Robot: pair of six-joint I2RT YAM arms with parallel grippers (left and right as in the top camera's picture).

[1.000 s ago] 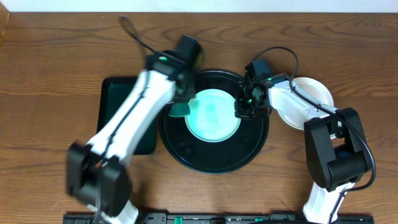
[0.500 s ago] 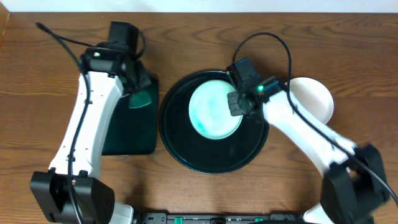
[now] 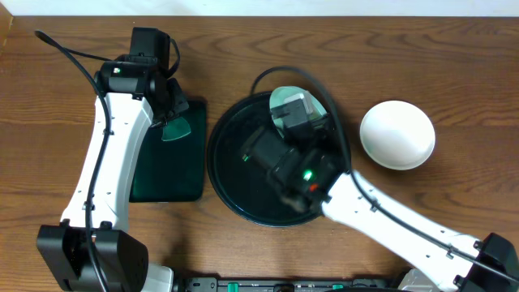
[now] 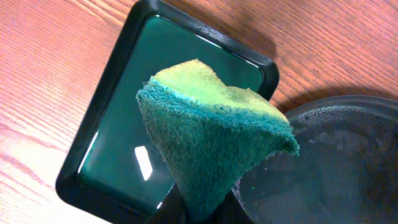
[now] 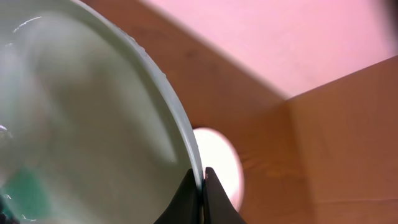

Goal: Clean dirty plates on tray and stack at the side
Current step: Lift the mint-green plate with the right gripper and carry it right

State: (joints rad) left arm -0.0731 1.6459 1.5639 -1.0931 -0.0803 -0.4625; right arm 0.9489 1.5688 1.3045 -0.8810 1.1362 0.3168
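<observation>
The right claw is pinched shut on the rim of a pale mint-green plate, which hangs tilted above the far side of the round black tray. To carry it well, I'd say the arm should hold that rim pinch firm and level the plate as it swings right. It should then lower the plate squarely onto the white plate lying on the desk beside the tray. The right arm reaches in long from the near right corner, wrist bent over the tray. The left arm stretches forward along the left side, the left claw clamped on a green sponge above the dark green rectangular tray.
</observation>
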